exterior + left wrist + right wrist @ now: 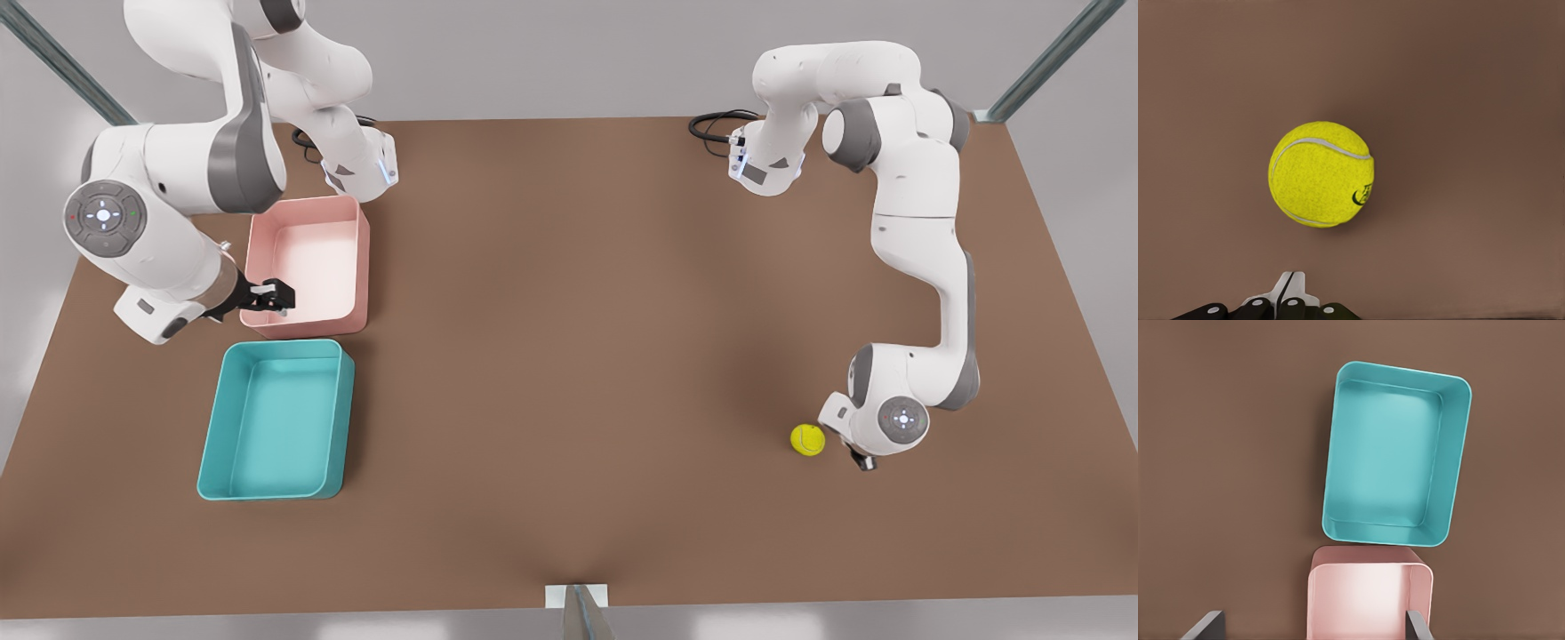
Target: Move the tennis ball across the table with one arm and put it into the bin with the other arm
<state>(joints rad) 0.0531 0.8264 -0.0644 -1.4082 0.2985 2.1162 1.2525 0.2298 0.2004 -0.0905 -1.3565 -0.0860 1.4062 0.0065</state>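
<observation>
Tennis ball [807, 439]: on the table [569, 373], far from the teal bin [276, 420], untouched. Left tool [860, 460] just beside it, fingers pressed together, grasping nothing. Right tool [267, 296] waits spread above the pink tray [307, 265]; every step remains.

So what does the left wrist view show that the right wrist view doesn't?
Left wrist view alone: the tennis ball lying on the table, with the left claw shut close beside it and not touching it. Right wrist view alone: the teal bin and the pink tray, both empty and set end to end, with the right claw open above the pink tray. Shared: the brown table.
</observation>
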